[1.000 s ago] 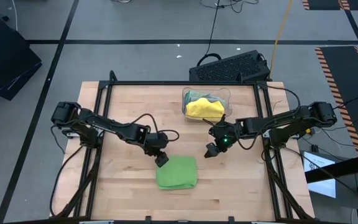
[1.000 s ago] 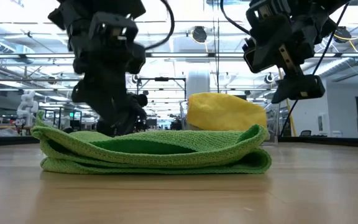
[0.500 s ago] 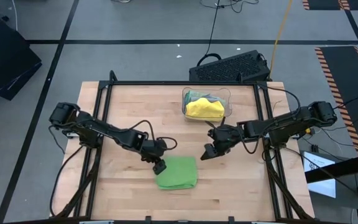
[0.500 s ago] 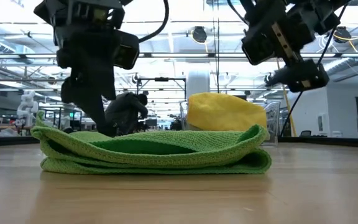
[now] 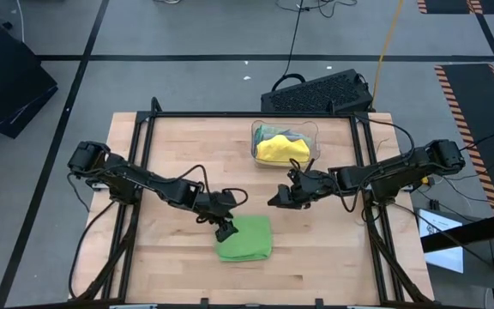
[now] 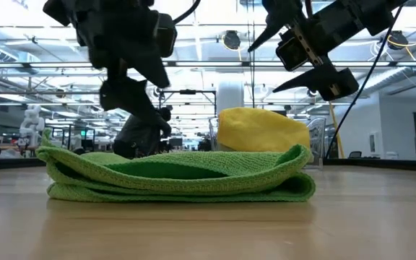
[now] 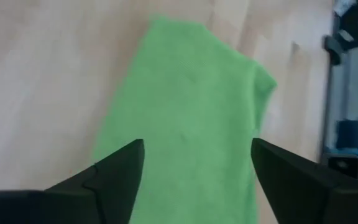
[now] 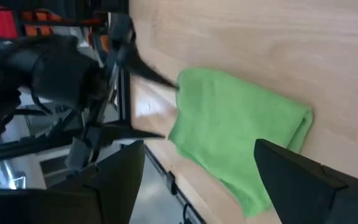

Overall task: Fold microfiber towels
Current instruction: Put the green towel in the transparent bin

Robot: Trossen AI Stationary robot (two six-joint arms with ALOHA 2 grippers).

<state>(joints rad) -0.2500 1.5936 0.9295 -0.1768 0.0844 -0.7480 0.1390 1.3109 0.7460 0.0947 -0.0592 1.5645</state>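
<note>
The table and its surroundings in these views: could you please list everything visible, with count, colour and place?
Folded towel: one, bright green, front middle of the table.
Clear bin: one, at the table's far edge.
Towels in the bin: yellow on top, others beneath, count unclear.
Table: one, light wood, black frame.
Case or bag with a handle: one, black, on the floor beyond the table.
Left gripper: open, at the green towel's left far corner.
Right gripper: open, raised between bin and green towel.

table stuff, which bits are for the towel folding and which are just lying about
Job:
- bright green towel, folded on the table
- yellow towel, heaped in the bin with other cloths
- left gripper, right gripper, jaws open

Lying about:
- clear bin
- black case or bag
</note>
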